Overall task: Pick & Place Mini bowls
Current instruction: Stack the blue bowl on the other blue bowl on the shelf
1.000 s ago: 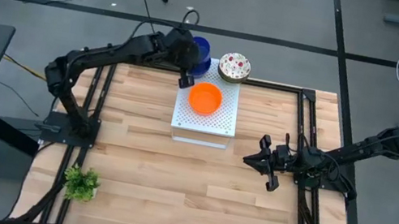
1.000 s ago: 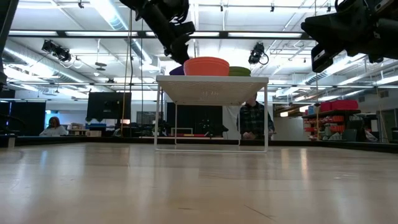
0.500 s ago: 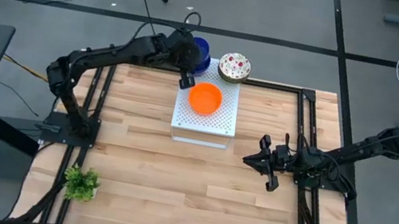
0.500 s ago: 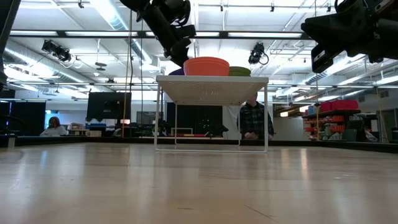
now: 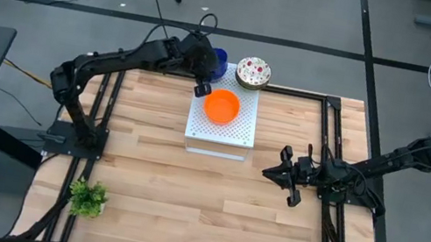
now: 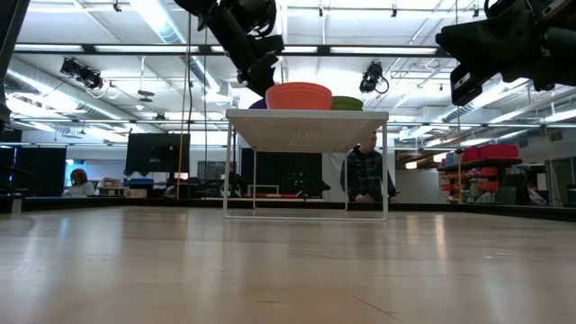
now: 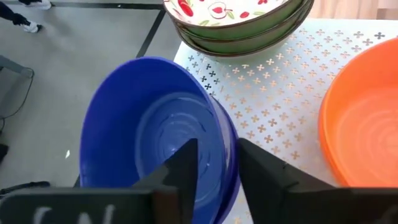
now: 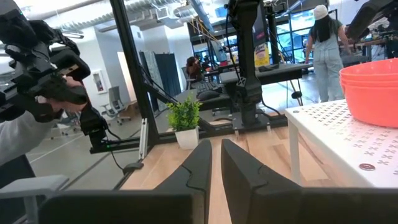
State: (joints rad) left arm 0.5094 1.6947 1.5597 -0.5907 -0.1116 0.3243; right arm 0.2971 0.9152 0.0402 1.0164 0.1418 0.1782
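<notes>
Bench (image 5: 202,199): light wood-plank top in a dark frame. Both arms are over it, the left reaching to the far edge, the right low over the right side.

White perforated board (image 5: 223,127): a raised platform on thin white legs at the far centre of the bench, directly under and beside the left end effector. In the low view the board (image 6: 306,121) stands well clear of the bench top.

Left end effector (image 7: 214,171): at the far left corner of the board, its fingers straddling the rim of the blue bowl (image 7: 155,134). One finger sits inside the bowl and the other outside against the wall, and the gripper is opening. The bowl hangs partly past the board's edge. From above, the blue bowl (image 5: 217,59) is half covered by the gripper.

Orange bowl (image 5: 222,105): on the board, just beside the left end effector on the near side, upright, apart from the blue bowl.

Speckled bowls (image 5: 253,72): a nested stack, white inside with red marks and green outside, at the far right corner of the board, beyond the orange bowl from the left end effector.

Right end effector (image 5: 284,177): idle over the right part of the bench, well apart from the board, fingers clenched almost together with only a thin gap.

Small green plant (image 5: 87,197): near left corner of the bench, far from both end effectors.

No legible writing on any item.
</notes>
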